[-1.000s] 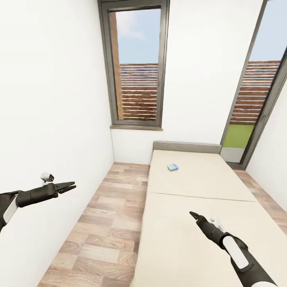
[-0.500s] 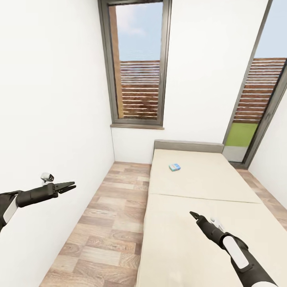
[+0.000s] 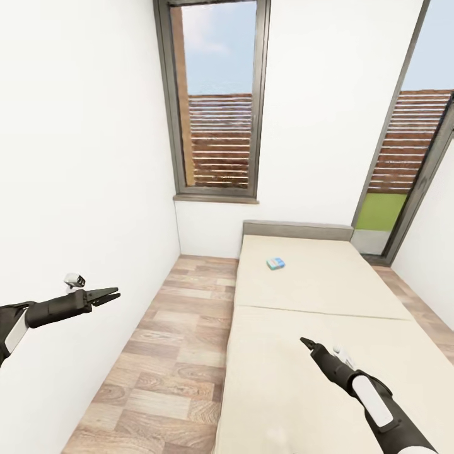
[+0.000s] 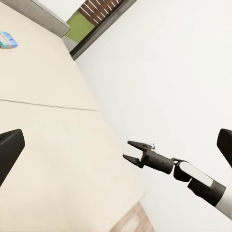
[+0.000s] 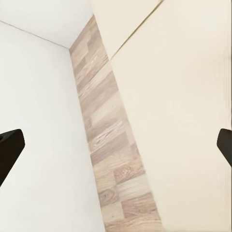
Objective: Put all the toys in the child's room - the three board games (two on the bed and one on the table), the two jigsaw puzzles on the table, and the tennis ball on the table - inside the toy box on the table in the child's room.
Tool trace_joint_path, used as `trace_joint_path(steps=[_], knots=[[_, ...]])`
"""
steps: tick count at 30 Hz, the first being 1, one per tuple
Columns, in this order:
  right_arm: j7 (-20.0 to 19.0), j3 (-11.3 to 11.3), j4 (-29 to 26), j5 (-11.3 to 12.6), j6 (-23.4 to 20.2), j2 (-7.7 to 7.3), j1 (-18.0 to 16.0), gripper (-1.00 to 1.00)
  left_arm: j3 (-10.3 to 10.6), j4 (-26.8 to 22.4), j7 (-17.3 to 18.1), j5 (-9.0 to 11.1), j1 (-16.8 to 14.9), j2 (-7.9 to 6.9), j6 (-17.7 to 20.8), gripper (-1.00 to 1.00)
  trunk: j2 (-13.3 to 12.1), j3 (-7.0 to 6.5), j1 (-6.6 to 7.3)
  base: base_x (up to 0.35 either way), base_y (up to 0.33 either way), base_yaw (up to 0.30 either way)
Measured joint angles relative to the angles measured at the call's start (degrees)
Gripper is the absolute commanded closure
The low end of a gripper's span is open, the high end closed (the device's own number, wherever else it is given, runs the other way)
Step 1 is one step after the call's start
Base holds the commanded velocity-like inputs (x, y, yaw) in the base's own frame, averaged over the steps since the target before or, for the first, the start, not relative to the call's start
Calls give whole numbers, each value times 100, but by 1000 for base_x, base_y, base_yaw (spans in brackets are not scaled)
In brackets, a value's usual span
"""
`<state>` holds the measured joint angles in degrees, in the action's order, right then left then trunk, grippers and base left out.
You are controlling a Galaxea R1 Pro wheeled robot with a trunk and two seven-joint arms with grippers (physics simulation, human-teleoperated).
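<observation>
The bed [image 3: 315, 296] runs away from me, a beige two-part mattress with a low grey headboard. One board game [image 3: 275, 263], a small flat blue-and-green box, lies on the far half near the headboard; the left wrist view catches the board game [image 4: 7, 39] too. My left gripper [image 3: 115, 294] hangs open over the floor strip by the left wall, holding nothing. My right gripper [image 3: 304, 342] is open above the near half of the mattress, far short of the box. The left wrist view shows the right gripper [image 4: 129, 150] with its fingers spread.
A wood-plank floor strip [image 3: 170, 353] lies between the white left wall [image 3: 75, 157] and the bed. A tall window [image 3: 217, 101] stands behind the headboard. A glass door [image 3: 403, 164] is at the far right, with more floor [image 3: 435, 321] beside the bed.
The whole picture has shifted slightly, so the camera moved. My right arm has sunk a little. The left arm and the box on the bed keep their places.
</observation>
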<state>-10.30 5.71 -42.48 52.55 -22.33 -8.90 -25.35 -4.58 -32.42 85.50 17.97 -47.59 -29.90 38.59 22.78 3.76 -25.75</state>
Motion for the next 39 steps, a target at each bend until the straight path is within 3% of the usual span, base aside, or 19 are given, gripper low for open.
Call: trace_joint_path(steps=[13, 22, 39], knots=[[-11, 40, 417, 33, 402, -167, -17, -100, 0, 0, -6, -4, -2, 7, 0, -100, 0, 69, 0, 0, 45, -203], [-20, 41, 432, 35, 418, -179, -17, -100, -1, 1, -8, -3, -2, 7, 0, -100, 1, 97, 0, 19, 200, -260], [-27, 42, 433, 35, 426, -173, -17, -100, 0, 1, -7, -1, -2, 4, 0, -100, 1, 102, 0, 2, 14, -277]])
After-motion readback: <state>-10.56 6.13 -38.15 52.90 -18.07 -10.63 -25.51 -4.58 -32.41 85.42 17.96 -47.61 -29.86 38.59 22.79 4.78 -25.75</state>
